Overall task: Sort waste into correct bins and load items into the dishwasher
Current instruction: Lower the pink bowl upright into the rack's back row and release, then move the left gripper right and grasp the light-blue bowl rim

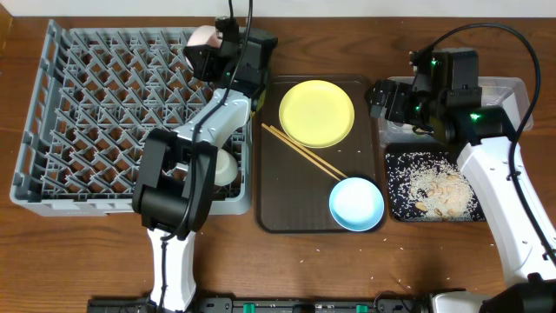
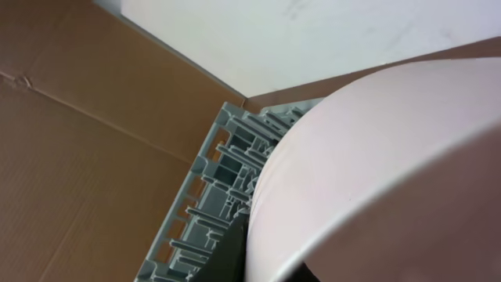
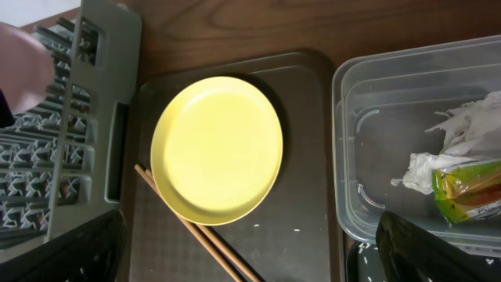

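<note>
My left gripper [image 1: 211, 45] is shut on a small white cup [image 1: 203, 38] above the far right corner of the grey dishwasher rack [image 1: 95, 104]. That cup [image 2: 376, 180] fills the left wrist view, with the rack [image 2: 211, 196] below it. A white bowl [image 1: 226, 165] sits in the rack under the left arm. The yellow plate [image 1: 317, 113], chopsticks [image 1: 302, 150] and light blue bowl [image 1: 356, 203] lie on the brown tray [image 1: 276, 217]. My right gripper [image 1: 382, 96] hangs open between that tray and the clear tub [image 3: 376, 117], which holds a napkin [image 3: 454, 149] and a wrapper [image 3: 470, 192].
The black tray [image 1: 395, 209] at the right holds rice and beige scraps [image 1: 439, 187]. A few rice grains lie on the brown tray. The right arm covers most of the clear tub [image 1: 512, 87] from above.
</note>
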Motion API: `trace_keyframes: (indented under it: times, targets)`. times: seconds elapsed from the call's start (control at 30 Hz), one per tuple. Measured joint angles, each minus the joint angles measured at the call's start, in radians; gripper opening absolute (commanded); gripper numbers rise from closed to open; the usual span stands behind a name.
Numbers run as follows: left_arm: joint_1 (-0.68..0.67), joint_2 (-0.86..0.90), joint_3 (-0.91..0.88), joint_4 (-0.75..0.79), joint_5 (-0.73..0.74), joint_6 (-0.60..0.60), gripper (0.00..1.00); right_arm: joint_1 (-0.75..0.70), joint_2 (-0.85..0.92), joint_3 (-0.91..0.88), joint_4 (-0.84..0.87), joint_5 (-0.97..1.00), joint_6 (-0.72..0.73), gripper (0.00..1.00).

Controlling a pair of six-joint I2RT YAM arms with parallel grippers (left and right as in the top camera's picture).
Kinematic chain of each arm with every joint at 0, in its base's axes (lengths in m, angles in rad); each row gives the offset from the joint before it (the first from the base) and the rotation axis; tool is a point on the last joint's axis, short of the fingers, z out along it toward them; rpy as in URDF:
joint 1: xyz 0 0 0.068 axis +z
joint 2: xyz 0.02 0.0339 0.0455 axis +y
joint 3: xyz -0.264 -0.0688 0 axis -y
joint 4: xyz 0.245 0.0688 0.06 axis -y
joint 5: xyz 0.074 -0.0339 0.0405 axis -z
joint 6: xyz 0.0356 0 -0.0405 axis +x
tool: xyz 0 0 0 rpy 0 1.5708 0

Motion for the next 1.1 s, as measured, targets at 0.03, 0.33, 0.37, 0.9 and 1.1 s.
trace_keyframes:
  times: [0.03,0.33,0.37,0.9,1.1]
  targets:
    - [-0.005,0.000,-0.002,-0.005,0.002,0.001,0.15,0.000,0.000,0.000,0.000,0.000,0.000,0.99]
    - [-0.062,0.002,-0.030,-0.053,0.024,0.011,0.61,0.000,0.000,0.000,0.000,0.000,0.000,0.99]
    - [-0.066,0.002,-0.030,-0.058,0.025,0.005,0.63,0.000,0.000,0.000,0.000,0.000,0.000,0.99]
    - [-0.073,-0.002,-0.030,-0.145,0.076,-0.047,0.75,0.000,0.000,0.000,0.000,0.002,0.000,0.99]
    - [-0.072,-0.065,-0.030,-0.258,0.253,-0.177,0.76,0.000,0.000,0.000,0.000,0.002,0.000,0.99]
